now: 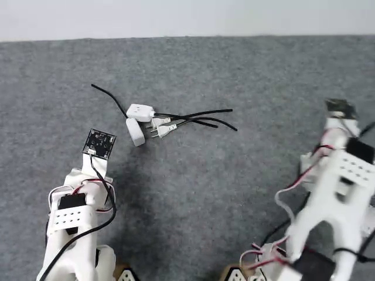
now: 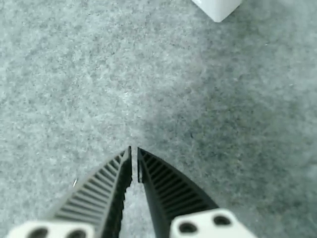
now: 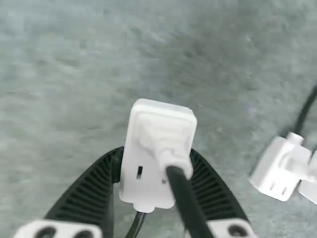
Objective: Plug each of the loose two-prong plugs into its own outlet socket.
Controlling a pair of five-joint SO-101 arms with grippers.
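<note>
Two white outlet blocks [image 1: 139, 111] [image 1: 136, 132] lie touching at the table's middle. Beside them are two loose two-prong plugs [image 1: 161, 122] [image 1: 164, 130] on black cables [image 1: 205, 117]. My left gripper [image 2: 133, 148] hangs shut and empty over bare carpet, with a corner of an outlet block [image 2: 218, 7] just beyond it. In the right wrist view my right gripper [image 3: 156, 158] is shut on a white outlet block [image 3: 158, 134] that has a black-cabled plug [image 3: 171, 166] in it. A second outlet block [image 3: 277, 168] lies close by. The right arm [image 1: 340, 123] stands at the table's right edge.
Grey carpet [image 1: 234, 193] covers the table up to a pale wall [image 1: 187, 17] at the back. A loose black cable end [image 1: 105, 93] trails away from the outlet blocks towards the back left. Both arm bases and their wiring stand at the front edge.
</note>
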